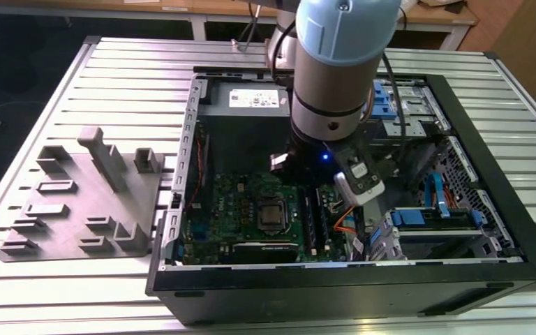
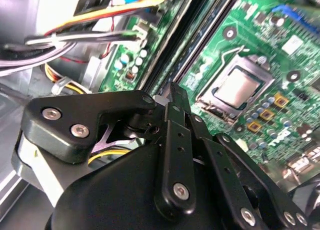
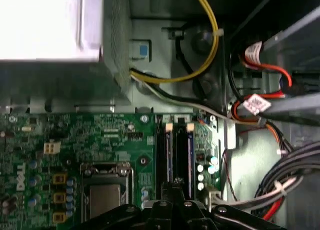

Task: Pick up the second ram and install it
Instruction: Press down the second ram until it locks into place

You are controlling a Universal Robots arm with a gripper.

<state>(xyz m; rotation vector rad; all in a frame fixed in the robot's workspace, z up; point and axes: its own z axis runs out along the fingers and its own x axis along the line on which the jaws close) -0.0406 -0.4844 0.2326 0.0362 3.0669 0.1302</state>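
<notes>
The second ram (image 3: 170, 155) is a thin dark stick standing in a slot of the green motherboard (image 3: 75, 140), beside another dark stick (image 3: 190, 155) in the neighbouring slot. My gripper (image 3: 176, 184) sits over the middle of its length, fingers drawn together across its thin edge. In the second wrist view the gripper (image 2: 171, 89) shows its black fingers (image 2: 172, 135) converging to a narrow tip just above the slots (image 2: 200, 44). In the exterior view the arm (image 1: 333, 84) reaches down into the open computer case (image 1: 491, 209), hiding the tip.
A silver power supply (image 1: 249, 101) lies at the case's far end. The processor socket (image 3: 105, 190) is beside the slots. Bundled cables (image 3: 280, 190) and blue drive brackets (image 1: 398, 105) crowd the other side. A grey holder tray (image 1: 82, 202) with upright posts stands at the exterior view's left.
</notes>
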